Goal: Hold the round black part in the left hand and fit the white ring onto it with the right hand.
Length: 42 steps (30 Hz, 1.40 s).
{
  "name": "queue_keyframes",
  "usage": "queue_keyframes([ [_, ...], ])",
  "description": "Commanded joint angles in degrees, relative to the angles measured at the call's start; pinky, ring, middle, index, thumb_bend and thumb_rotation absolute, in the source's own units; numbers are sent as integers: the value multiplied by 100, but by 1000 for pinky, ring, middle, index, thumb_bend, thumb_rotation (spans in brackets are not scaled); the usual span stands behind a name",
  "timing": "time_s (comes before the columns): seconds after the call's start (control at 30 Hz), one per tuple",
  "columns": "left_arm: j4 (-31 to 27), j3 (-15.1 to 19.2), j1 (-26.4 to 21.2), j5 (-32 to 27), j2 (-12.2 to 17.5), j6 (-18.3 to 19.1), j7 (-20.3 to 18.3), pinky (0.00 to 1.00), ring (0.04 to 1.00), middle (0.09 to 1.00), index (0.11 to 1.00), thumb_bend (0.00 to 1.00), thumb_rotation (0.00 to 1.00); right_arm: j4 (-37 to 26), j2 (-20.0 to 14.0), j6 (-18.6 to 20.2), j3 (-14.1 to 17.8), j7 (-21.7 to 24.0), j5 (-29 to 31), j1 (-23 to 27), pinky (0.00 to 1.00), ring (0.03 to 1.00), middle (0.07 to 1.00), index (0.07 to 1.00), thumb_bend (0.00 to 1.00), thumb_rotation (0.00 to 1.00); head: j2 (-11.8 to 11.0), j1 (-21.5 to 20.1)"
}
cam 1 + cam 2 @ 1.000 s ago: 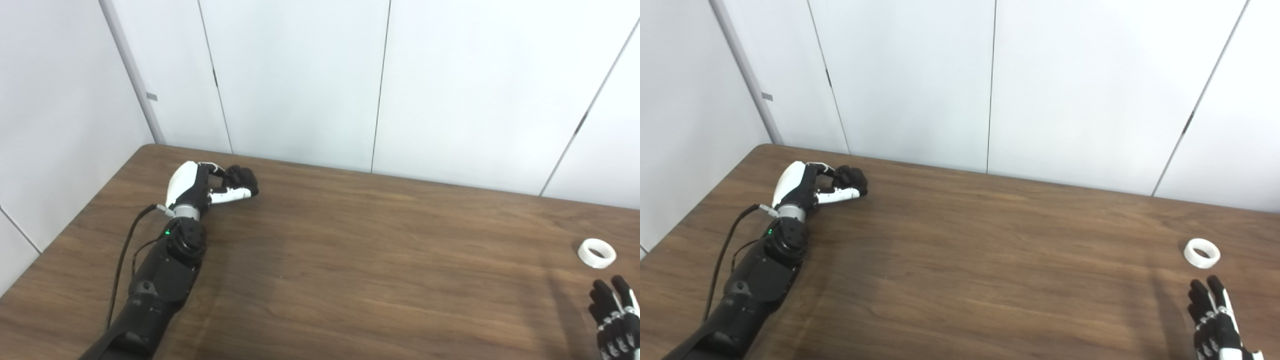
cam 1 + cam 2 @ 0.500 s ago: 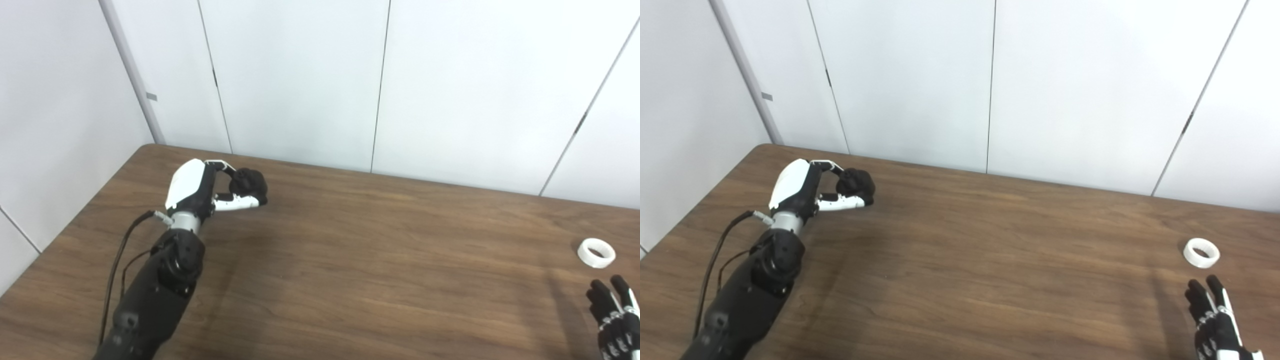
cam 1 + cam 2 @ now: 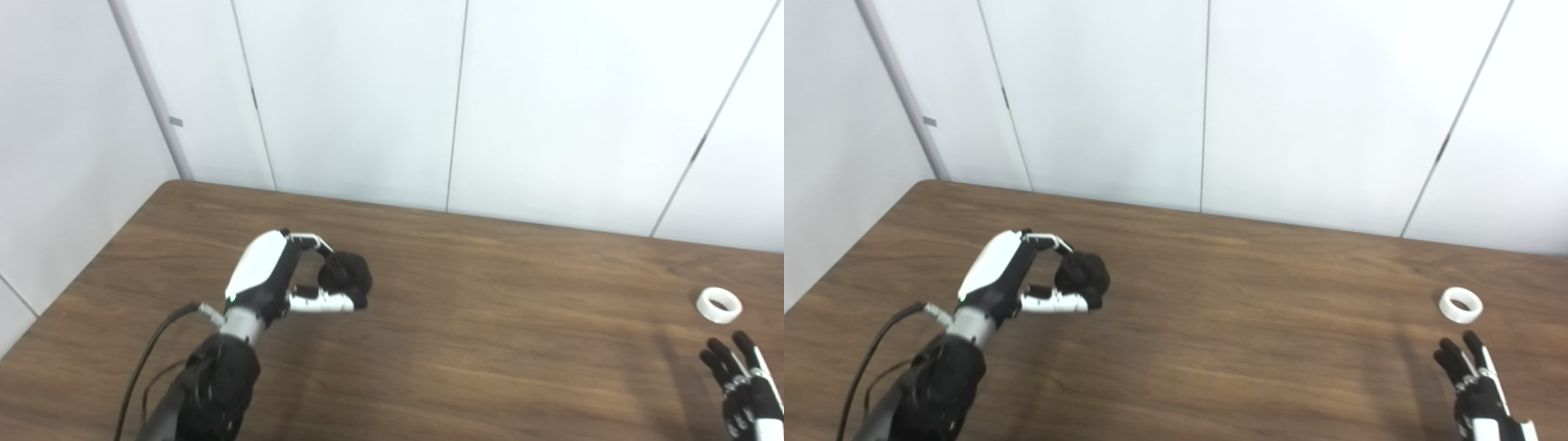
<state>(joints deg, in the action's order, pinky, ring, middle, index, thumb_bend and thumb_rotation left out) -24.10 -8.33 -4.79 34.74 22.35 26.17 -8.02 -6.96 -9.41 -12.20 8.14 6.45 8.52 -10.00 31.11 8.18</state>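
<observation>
My left hand (image 3: 278, 278) is clamped on the round black part (image 3: 345, 277), held above the wooden table (image 3: 465, 343). My right hand (image 3: 1479, 392) holds nothing, fingers spread, near the white ring (image 3: 1461, 304), which lies flat on the table's right side.

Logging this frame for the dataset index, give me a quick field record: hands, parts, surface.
left hand: shut on round black part, held above the table
right hand: open, fingers apart, holds nothing, near the bottom right corner
white ring: lying flat on the table just beyond the right hand, not touched
table: brown wood grain
ring fitted: not yet
</observation>
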Motion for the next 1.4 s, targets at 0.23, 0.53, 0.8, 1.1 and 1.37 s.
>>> queue_keyframes([
  [0.23, -539, -644, 631, 1073, -287, -326, -73, 1000, 859, 742, 483, 523, 50, 248, 449, 118, -212, -117, -172, -413, 962, 892, 907, 944, 596, 921, 142, -142],
  [0.53, -268, -1083, 1056, 1716, -744, -935, 134, 1000, 855, 744, 484, 523, 50, -33, 516, 247, -291, -188, -364, -527, 959, 887, 907, 948, 583, 936, 349, -369],
  [0.8, 340, -1300, 1286, 2002, -952, -1372, 351, 1000, 866, 757, 485, 522, 49, -359, 552, 488, -437, -334, -482, -635, 980, 900, 903, 958, 592, 940, 550, -659],
  [1.1, 936, -1323, 1417, 1878, -952, -1775, 678, 1000, 856, 759, 485, 522, 48, -602, 552, 725, -590, -510, -484, -662, 977, 890, 903, 942, 576, 937, 773, -968],
  [1.37, 1282, -1349, 1522, 1707, -993, -2047, 942, 1000, 870, 775, 486, 521, 48, -780, 485, 883, -674, -626, -526, -655, 952, 878, 900, 933, 572, 907, 924, -1102],
])
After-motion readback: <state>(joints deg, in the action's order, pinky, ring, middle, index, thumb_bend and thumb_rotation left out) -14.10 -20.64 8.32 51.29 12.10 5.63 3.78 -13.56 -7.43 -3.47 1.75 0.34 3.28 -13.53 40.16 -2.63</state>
